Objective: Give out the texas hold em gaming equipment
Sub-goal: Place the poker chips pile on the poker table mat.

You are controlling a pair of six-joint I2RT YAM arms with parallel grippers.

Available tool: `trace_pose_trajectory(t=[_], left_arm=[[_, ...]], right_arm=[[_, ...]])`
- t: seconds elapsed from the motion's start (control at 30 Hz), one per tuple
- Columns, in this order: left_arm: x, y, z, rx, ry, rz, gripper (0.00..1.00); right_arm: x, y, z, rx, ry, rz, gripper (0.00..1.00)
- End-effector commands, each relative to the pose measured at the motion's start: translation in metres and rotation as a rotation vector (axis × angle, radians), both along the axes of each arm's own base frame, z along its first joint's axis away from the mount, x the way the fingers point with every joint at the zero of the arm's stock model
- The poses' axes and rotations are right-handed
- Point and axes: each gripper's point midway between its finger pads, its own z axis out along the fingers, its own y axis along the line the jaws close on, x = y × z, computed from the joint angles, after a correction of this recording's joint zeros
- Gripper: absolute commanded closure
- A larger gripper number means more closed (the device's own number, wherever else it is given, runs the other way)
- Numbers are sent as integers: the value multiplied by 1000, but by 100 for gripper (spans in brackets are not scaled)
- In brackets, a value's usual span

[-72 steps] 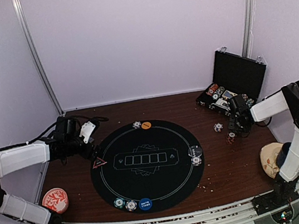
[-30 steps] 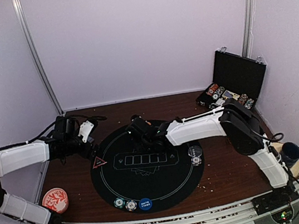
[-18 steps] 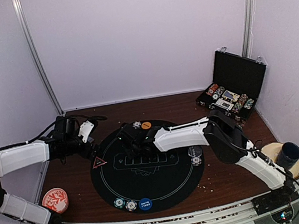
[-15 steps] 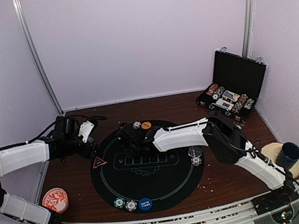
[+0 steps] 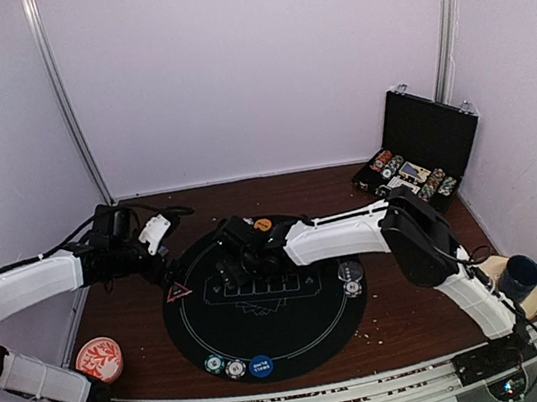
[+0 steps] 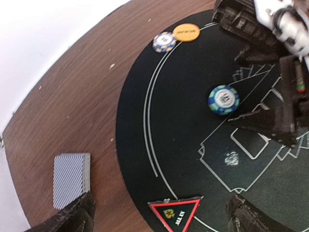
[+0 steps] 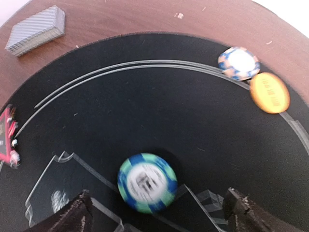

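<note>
Black round mat [image 5: 298, 333], far-left part: right gripper [image 5: 235, 263], jaws newly parted, has just released a green-blue chip [image 7: 147, 182] flat there, likely completing that placement.

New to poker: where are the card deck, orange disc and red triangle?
card deck [image 6: 71, 180], left wrist view, top card's middle.
orange disc [image 6: 186, 32], left wrist view, its centre.
red triangle [image 6: 175, 212], left wrist view, its middle.

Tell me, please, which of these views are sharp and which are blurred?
Right wrist: motion blur smears the green-and-blue chip and softens the orange button. Left wrist: sharp, and the print on the red triangle marker shows crisply. Top external: evenly lit, in focus, no glare.
</note>
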Motion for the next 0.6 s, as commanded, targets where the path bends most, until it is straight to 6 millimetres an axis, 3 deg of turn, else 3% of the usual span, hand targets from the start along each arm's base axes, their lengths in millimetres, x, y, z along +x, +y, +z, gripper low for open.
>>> trace_pose_trajectory(t=[0.0, 0.13, 0.33, 0.47, 0.57], left_arm=[[0, -22, 26, -56, -17, -134, 2], [-1, -44, 15, -27, 45, -202, 2], [-12, -89, -27, 78, 159, -291, 2], [-19, -118, -45, 94, 225, -350, 2], [-11, -128, -53, 98, 263, -350, 2]], right_arm=[[-7, -28, 100, 79, -72, -15, 0], [-19, -79, 143, 79, -113, -71, 0], [-35, -175, 171, 31, -190, -214, 0], [-46, -215, 161, 2, -213, -278, 0], [-55, -228, 147, 2, -209, -286, 0]])
